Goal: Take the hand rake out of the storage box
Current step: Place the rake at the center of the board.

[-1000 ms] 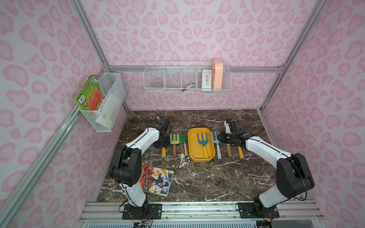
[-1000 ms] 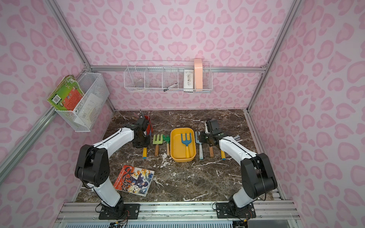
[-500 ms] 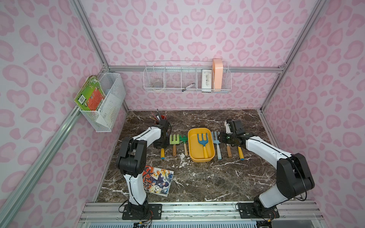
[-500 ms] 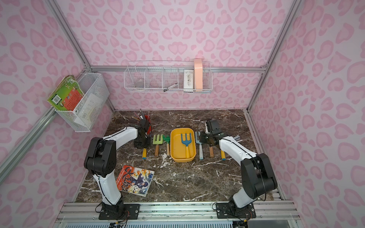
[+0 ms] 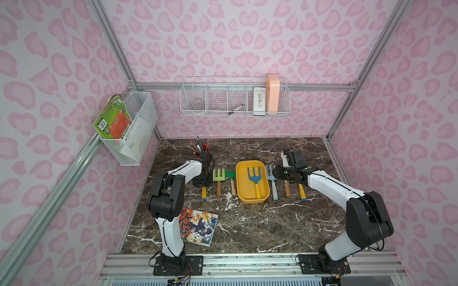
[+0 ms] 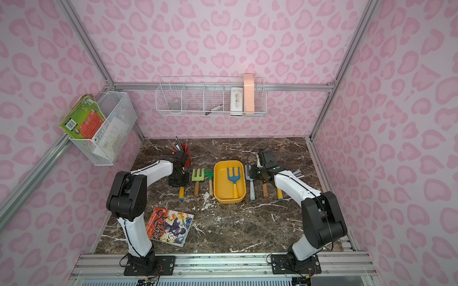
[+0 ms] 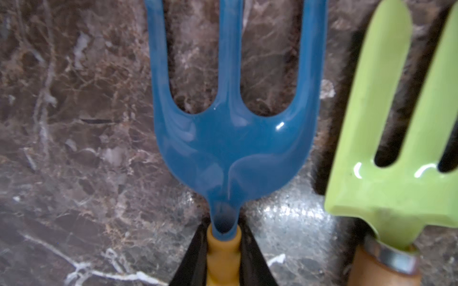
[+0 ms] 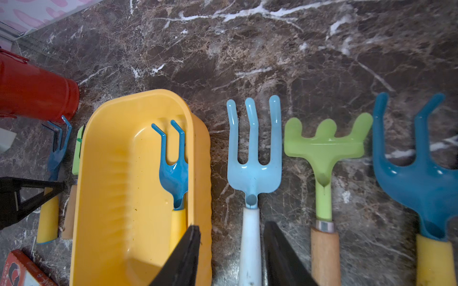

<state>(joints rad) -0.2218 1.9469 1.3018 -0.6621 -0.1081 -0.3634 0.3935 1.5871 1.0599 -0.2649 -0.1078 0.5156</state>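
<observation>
The dark marble tabletop carries a row of garden tools, all with handles toward the arm bases. In the middle of the row sits the yellow storage box. The hand rake, blue with a yellow handle, lies flat inside it, close to the wall on the right arm's side.

The right end effector hangs just beside that wall, partly open and holding nothing. The white handle of a pale blue fork stands between its jaws. One jaw overlaps the box wall and the rake's handle in the wrist view.

The left end effector is clamped on the yellow handle of a dark blue fork, well apart from the box. A light green fork and a small green rake lie between it and the box.

Past the pale blue fork lie a green rake and a dark blue rake. A red cup stands behind the left end effector. A comic book lies by the left arm's base.

Bare marble lies behind the box up to the back wall, and in front of the tool row.
</observation>
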